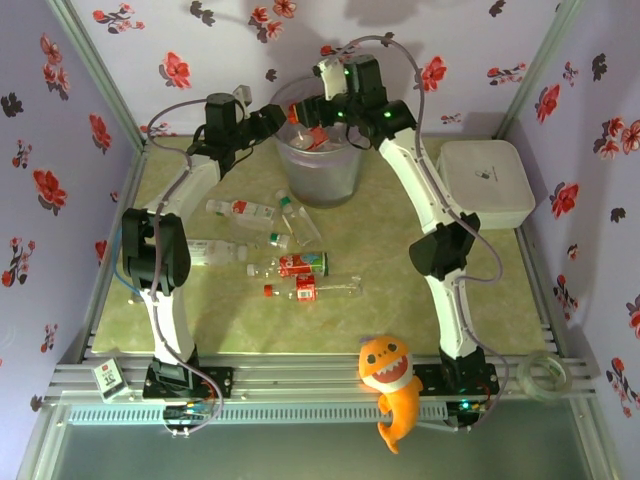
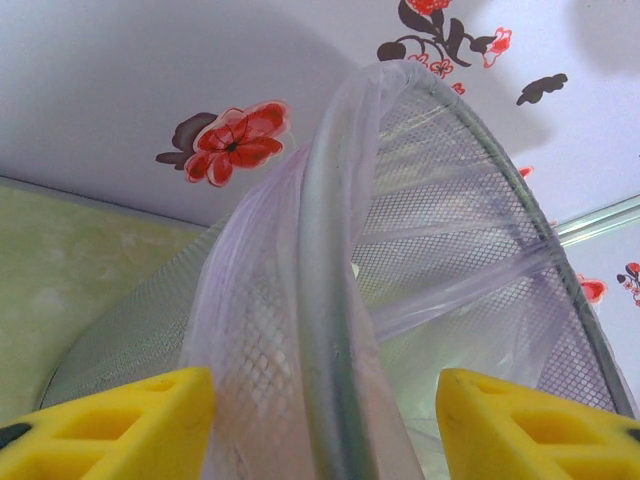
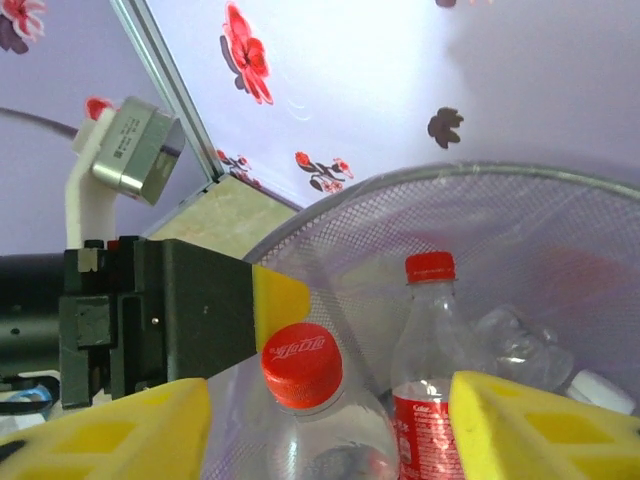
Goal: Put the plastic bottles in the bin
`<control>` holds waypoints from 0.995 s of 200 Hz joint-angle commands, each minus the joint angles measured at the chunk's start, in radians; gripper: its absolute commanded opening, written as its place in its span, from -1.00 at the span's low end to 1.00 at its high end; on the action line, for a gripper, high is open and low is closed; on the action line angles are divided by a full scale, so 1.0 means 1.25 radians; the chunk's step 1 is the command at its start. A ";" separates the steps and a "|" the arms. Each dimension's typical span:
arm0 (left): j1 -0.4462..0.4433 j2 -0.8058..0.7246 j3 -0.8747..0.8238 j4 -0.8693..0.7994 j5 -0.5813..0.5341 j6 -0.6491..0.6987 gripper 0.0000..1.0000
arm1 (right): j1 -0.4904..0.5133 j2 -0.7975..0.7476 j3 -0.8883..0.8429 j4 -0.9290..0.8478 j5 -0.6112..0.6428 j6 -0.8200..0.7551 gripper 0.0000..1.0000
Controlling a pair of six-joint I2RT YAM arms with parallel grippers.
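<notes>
Left fingers half-spread astride bin rim. Right fingers apart over red-capped bottle inside bin. Risk: left arm tugging rim could tip bin, spilling onto tabletop.

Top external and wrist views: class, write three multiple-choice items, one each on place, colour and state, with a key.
1. Where does the bin stand? A far middle of the table; B near edge; C on the floor.
2. Caps of the two upright bottles in it? A green; B red; C blue.
3. Left tool? A shut, empty; B open astride the bin's rim; C holding a bottle.
Key: A, it stands at the far side, centred; B, both caps show red; B, the rim runs between its open jaws.
</notes>
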State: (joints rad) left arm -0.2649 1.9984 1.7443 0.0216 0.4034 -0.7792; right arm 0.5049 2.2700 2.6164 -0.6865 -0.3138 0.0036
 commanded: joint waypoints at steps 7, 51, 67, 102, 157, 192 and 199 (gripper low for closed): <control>-0.009 0.016 0.001 -0.074 0.003 0.029 0.23 | 0.007 0.039 -0.004 0.008 -0.021 0.022 0.02; -0.010 0.009 -0.004 -0.051 0.018 0.013 0.23 | 0.007 0.105 0.006 0.036 -0.038 0.050 -0.15; -0.010 0.002 -0.022 -0.005 0.034 -0.003 0.24 | 0.006 0.137 0.019 0.043 -0.042 0.057 -0.15; -0.010 -0.012 -0.043 0.054 0.043 -0.023 0.27 | 0.004 0.178 0.024 0.086 -0.053 0.085 -0.16; -0.009 -0.013 -0.032 0.030 0.043 -0.007 0.27 | 0.000 0.158 0.043 0.109 -0.046 0.094 0.01; -0.006 -0.013 -0.033 0.025 0.042 -0.005 0.27 | -0.002 0.072 0.051 0.107 -0.040 0.080 0.17; -0.006 -0.013 -0.033 0.024 0.041 -0.004 0.27 | -0.003 0.052 0.047 0.099 -0.040 0.074 0.20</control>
State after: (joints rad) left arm -0.2703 1.9972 1.7153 0.0967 0.4313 -0.8101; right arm 0.5022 2.4722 2.6411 -0.5835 -0.3626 0.1135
